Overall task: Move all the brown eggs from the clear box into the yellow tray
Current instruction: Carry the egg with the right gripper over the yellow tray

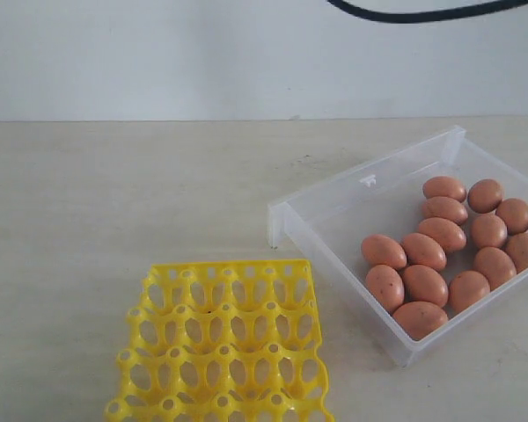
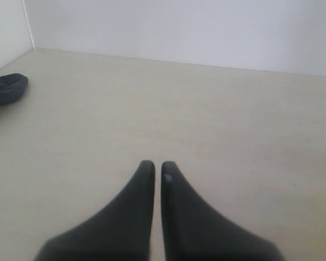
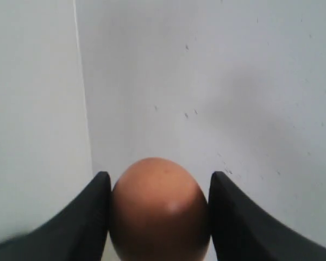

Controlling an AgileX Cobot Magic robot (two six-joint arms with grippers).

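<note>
We note right gripper (image 3: 160,179) clasping brown egg (image 3: 158,215) between fingers (image 3: 81,217): carry step. Next: seat it in yellow tray (image 1: 220,352); left gripper (image 2: 157,165) pinched, empty.

High over the table (image 1: 88,202), looking down. Low behind left pincer (image 2: 157,169), same table ahead. Tight behind right pincer (image 3: 160,179), facing wall (image 3: 217,81).

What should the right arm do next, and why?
Probably swing the right gripper over the yellow tray and lower it there. Its jaws are shut on a brown egg with only wall behind it, and the tray shows no eggs yet.
</note>
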